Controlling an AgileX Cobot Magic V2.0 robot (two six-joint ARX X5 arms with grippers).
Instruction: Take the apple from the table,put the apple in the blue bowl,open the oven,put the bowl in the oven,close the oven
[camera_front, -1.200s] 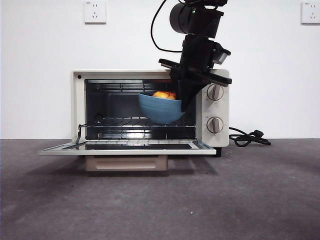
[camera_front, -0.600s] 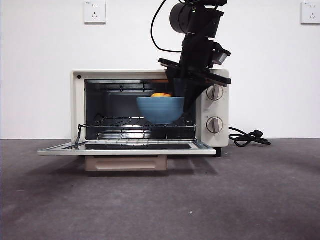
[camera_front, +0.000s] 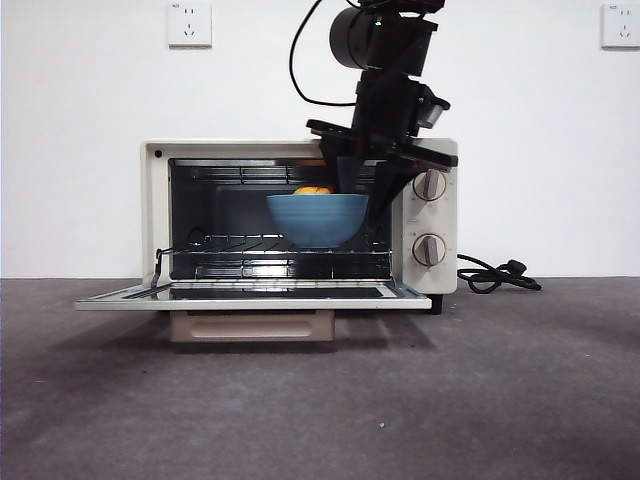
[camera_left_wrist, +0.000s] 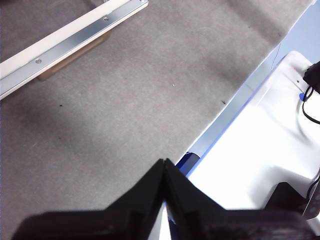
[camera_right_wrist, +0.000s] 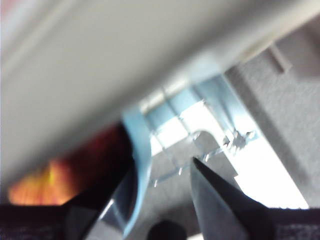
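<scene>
The table (camera_front: 320, 400) lies nearest, dark grey and mottled; the oven (camera_front: 300, 215) stands on it with its door (camera_front: 255, 296) dropped flat toward the viewer. Past the door, the blue bowl (camera_front: 317, 218) sits level in the oven cavity at the wire rack (camera_front: 250, 245); whether it rests on the rack cannot be told. The apple (camera_front: 313, 190) lies inside the bowl, its top just showing over the rim. The right gripper (camera_front: 362, 195) reaches down from above into the cavity's right side; in the right wrist view its fingers (camera_right_wrist: 215, 200) stand apart, one on each side of the bowl's wall, with the apple on the inner side; a firm clamp cannot be confirmed. The two knobs (camera_front: 430, 185) sit just to the right of the fingers. The left gripper (camera_left_wrist: 165, 172) waits over bare table, jaws together. Behind the oven, a black cord (camera_front: 495, 275) lies on the table; two sockets (camera_front: 190, 22) are set in the white wall (camera_front: 80, 150).
</scene>
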